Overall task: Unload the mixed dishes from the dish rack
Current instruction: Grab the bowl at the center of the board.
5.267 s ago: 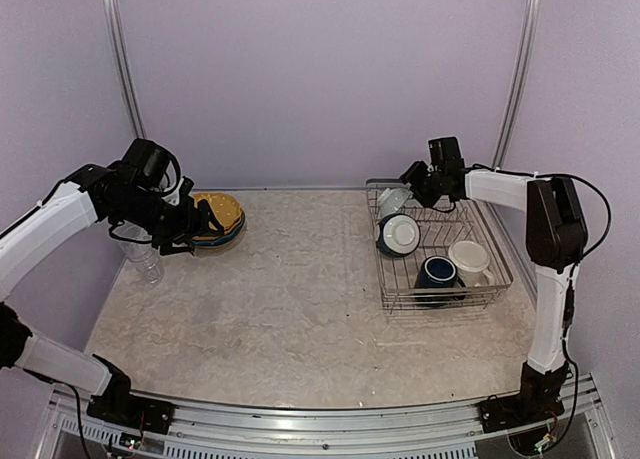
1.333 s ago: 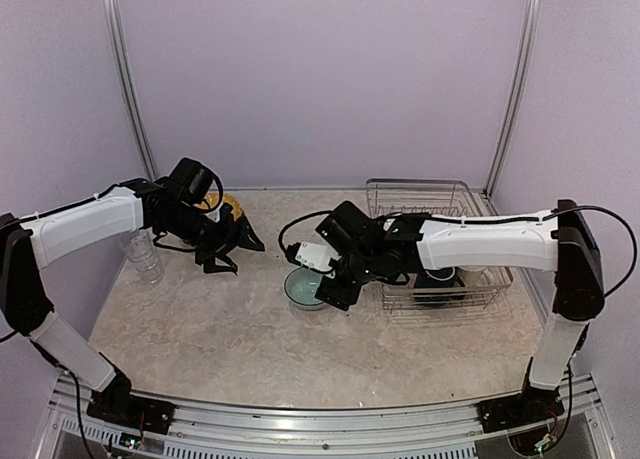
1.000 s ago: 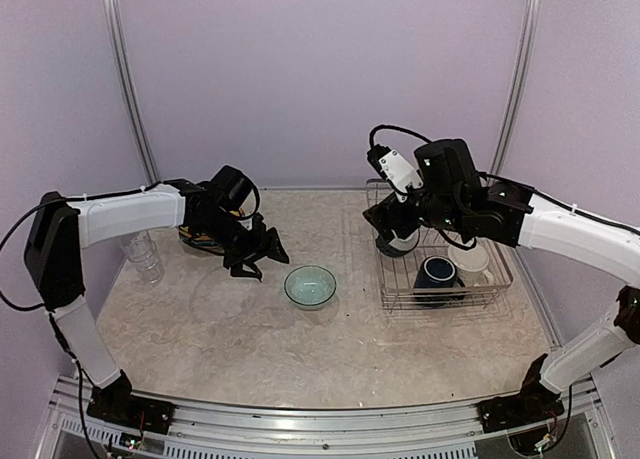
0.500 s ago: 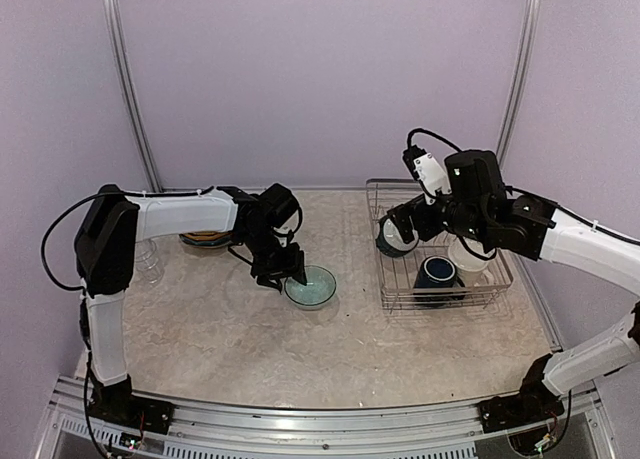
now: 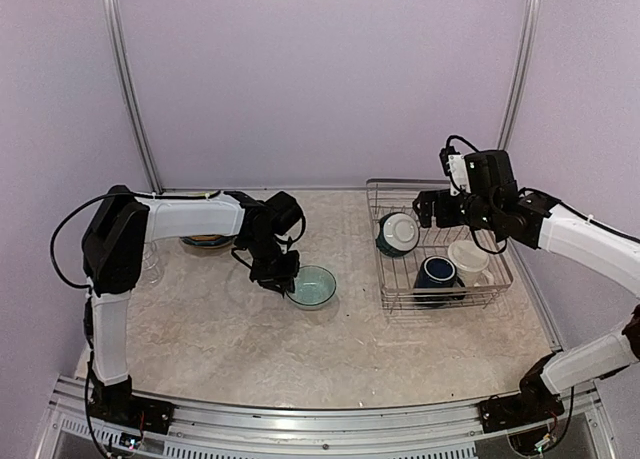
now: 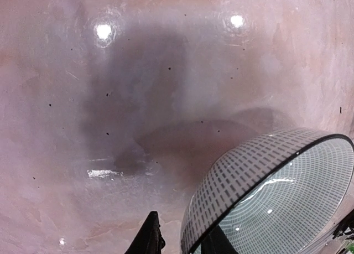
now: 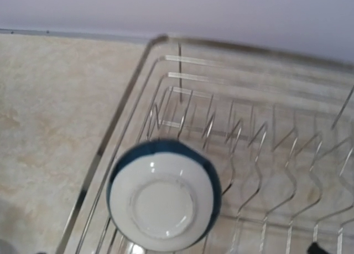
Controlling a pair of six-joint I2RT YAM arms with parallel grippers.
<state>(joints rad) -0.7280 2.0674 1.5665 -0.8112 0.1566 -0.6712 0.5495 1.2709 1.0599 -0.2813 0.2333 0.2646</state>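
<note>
A pale green bowl (image 5: 312, 286) with a fine grid pattern (image 6: 260, 187) sits upright on the table. My left gripper (image 5: 279, 277) (image 6: 182, 234) is at its left rim, closing on it with one finger outside the wall and one inside. The dish rack (image 5: 445, 186) (image 7: 119, 127) stands at the right. It holds a dark teal bowl (image 5: 398, 232) (image 7: 163, 196) on its side with its white foot showing, a navy mug (image 5: 437, 272) and a cream mug (image 5: 468, 258). My right gripper (image 5: 428, 207) hovers open above the teal bowl, holding nothing.
A stack of plates (image 5: 205, 241) lies behind my left arm at the far left. A clear glass (image 5: 150, 266) stands beside that arm's upper link. Upright tines (image 7: 243, 138) fill the rack's far half. Purple walls close in the table.
My left gripper has swung right to the green bowl and is closing on its rim. My right arm has drawn back and right over the rack, its jaws opening wider.
</note>
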